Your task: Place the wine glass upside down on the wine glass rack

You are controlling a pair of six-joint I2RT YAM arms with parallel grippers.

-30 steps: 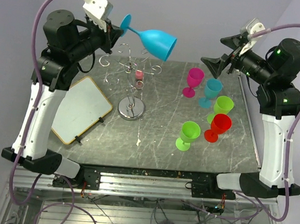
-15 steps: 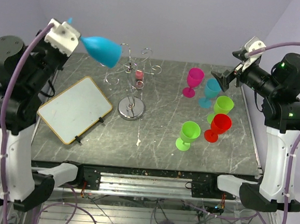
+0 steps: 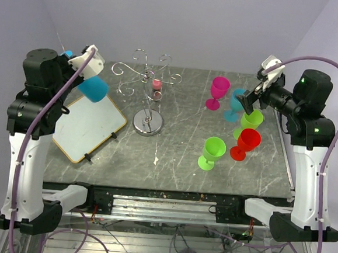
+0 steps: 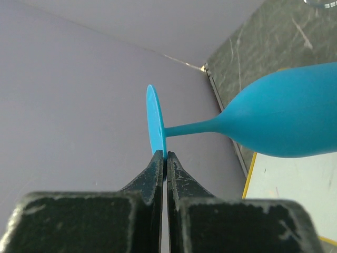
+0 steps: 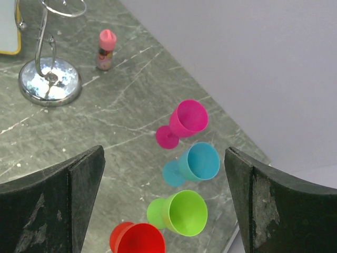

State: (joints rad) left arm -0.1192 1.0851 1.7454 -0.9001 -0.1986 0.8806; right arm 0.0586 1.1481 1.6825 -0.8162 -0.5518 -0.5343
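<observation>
Blue plastic fills my left wrist view: my left claw (image 4: 165,156) is pinched together on the thin edge of the foot of the blue wine glass (image 4: 284,118). The stem runs sideways out from the foot, and the bowl swells toward the right of that view. From the overhead camera I hold the glass in the air, tipped, with the bowl lower than the foot, over the far left corner of the white board (image 3: 93,126).

The wine glass rack (image 3: 147,123) stands to the right of the glass, well apart from it, with its round shiny base on the grey stone-patterned table (image 3: 172,156). None of its curled arms carries a glass. A small pink bottle (image 5: 106,48) stands just behind the base.

My right claw (image 5: 163,158) hangs with its fingers spread wide, gripping nothing. Below it stand a pink glass (image 5: 185,122), a teal glass (image 5: 197,162), a green glass (image 5: 183,212) and a red glass (image 5: 139,240).
</observation>
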